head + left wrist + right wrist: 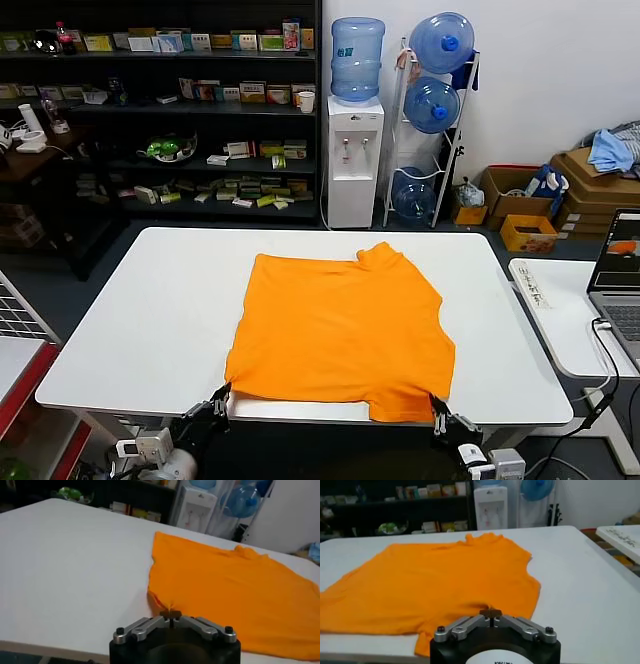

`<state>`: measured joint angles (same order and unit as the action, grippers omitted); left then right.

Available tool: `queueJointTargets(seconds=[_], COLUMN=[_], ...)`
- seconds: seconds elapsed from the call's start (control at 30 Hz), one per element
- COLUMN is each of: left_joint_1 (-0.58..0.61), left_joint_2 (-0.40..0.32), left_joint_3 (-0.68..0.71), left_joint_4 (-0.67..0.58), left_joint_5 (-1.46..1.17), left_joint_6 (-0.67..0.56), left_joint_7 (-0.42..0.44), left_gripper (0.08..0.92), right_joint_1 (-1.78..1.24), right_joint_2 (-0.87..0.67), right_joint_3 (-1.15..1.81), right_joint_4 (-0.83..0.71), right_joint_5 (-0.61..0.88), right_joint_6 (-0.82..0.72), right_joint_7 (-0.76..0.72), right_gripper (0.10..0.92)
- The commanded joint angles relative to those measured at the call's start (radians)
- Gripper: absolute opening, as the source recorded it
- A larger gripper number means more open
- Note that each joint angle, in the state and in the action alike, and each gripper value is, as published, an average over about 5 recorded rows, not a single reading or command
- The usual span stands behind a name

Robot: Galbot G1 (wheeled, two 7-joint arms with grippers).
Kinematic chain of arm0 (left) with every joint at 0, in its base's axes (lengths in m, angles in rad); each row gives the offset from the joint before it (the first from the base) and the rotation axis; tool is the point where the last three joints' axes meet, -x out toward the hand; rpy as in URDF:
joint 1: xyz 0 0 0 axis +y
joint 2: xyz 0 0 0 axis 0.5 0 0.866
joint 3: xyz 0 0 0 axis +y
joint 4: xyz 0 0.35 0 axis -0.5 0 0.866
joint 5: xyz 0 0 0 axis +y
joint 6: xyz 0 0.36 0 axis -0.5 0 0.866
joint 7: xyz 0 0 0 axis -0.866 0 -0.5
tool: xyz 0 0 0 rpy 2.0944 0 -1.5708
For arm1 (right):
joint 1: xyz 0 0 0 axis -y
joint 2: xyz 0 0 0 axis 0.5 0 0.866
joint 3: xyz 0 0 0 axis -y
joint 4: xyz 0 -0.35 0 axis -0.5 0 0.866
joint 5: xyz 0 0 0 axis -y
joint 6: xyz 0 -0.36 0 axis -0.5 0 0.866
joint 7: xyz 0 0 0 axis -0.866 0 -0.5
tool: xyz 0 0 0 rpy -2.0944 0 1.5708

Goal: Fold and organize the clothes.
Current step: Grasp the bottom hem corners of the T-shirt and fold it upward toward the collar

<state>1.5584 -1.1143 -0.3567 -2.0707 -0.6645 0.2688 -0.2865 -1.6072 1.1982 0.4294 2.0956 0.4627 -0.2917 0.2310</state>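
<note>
T-shirt [340, 335]: being kept flat on the white table [140, 330], hem at the left, collar pointing right.
Left gripper [222, 396]: near-left hem corner is being pinched.
Right gripper [437, 404]: near-right corner is being clamped (equally near).
Fold direction: likely away, across the hem-to-collar axis.

left gripper [171, 614]: black rounded housing; two silver metal linkage bars angled up to a small dark tip; one black screw head at each outer end.
right gripper [490, 613]: same black housing and silver bars with black screws; white label on top of the housing, lettering cut off and unreadable.
left arm, head view: dark fingers, grey and silver wrist parts, possibly a small white block.
right arm, head view: dark fingers, white and grey wrist parts.
</note>
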Motion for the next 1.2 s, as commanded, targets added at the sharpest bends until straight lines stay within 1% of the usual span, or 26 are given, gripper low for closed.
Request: queueJointTargets(seconds=[0.03,0.13,0.27,0.43,0.6,0.9,1.0,1.2], left_joint_1=[-0.238,-0.326,-0.418,-0.490,-0.528,-0.559,-0.562,-0.510], left_joint_2=[-0.004,-0.008,-0.014,-0.023,-0.028,-0.030,-0.033,-0.024], left_joint_3=[0.055,0.093,0.138,0.166,0.175,0.185,0.189,0.184], left_joint_4=[0.151,0.250,0.358,0.454,0.499,0.523,0.523,0.482], left_joint_5=[-0.002,0.025,0.056,0.087,0.118,0.146,0.154,0.160], left_joint_6=[-0.104,-0.140,-0.158,-0.166,-0.167,-0.170,-0.168,-0.158], left_joint_7=[0.021,0.051,0.069,0.072,0.068,0.065,0.062,0.075], left_gripper=[0.095,0.095,0.095,0.095,0.095,0.100,0.141,0.307], right_joint_1=[0.314,0.386,0.447,0.486,0.492,0.498,0.492,0.448], right_joint_2=[0.016,0.019,0.015,0.009,0.013,0.024,0.026,0.017], right_joint_3=[-0.043,-0.067,-0.085,-0.111,-0.132,-0.144,-0.138,-0.109], right_joint_4=[-0.187,-0.257,-0.321,-0.366,-0.387,-0.396,-0.396,-0.361], right_joint_5=[0.038,0.038,0.040,0.041,0.033,0.024,0.018,-0.007], right_joint_6=[0.049,0.047,0.041,0.033,0.032,0.029,0.021,0.029], right_joint_7=[0.038,0.043,0.043,0.034,0.023,0.018,0.013,0.001], right_gripper=[0.124,0.124,0.124,0.124,0.124,0.126,0.163,0.328])
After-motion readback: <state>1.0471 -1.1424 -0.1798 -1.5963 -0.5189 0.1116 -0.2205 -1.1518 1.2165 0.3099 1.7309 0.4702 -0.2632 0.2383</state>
